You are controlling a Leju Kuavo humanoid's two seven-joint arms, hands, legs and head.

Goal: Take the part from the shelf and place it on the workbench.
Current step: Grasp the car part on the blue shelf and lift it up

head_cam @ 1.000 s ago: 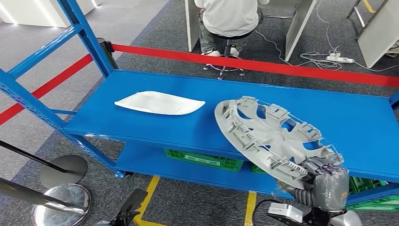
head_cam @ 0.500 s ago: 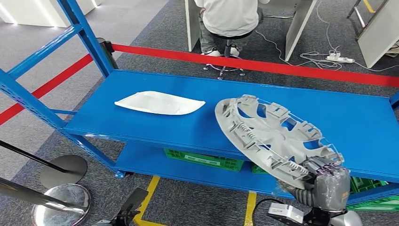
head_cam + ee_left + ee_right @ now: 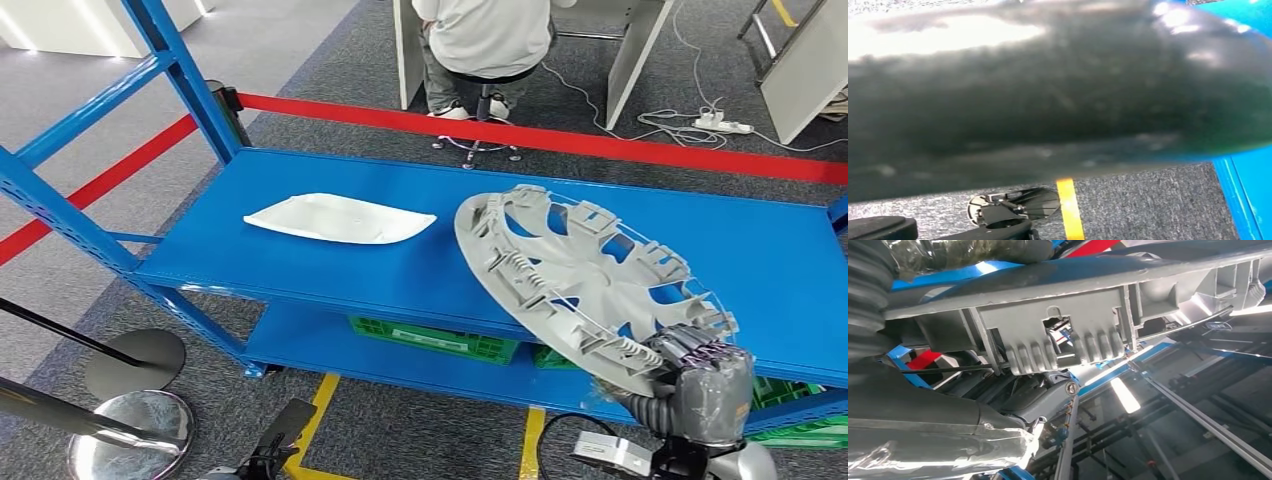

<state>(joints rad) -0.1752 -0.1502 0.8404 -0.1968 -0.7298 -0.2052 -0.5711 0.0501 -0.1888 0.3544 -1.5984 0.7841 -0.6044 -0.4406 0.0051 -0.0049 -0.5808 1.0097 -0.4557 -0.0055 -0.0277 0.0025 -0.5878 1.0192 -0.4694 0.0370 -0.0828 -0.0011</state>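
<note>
You're in a workshop test area: blue steel shelf (image 3: 300, 270), red barrier tape (image 3: 560, 135) at twelve o'clock, green crates (image 3: 430, 340) below, yellow floor line (image 3: 310, 420).

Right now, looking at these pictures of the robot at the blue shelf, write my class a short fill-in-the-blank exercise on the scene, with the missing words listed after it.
1. The grey hubcap is held at its rim by the robot's ____ hand.
2. The white part lies flat on the ____ shelf.
3. The barrier tape stretched behind the shelf is ____ in colour.
4. Under the top shelf sit ____ crates.

Missing words: right; blue; red; green
</note>
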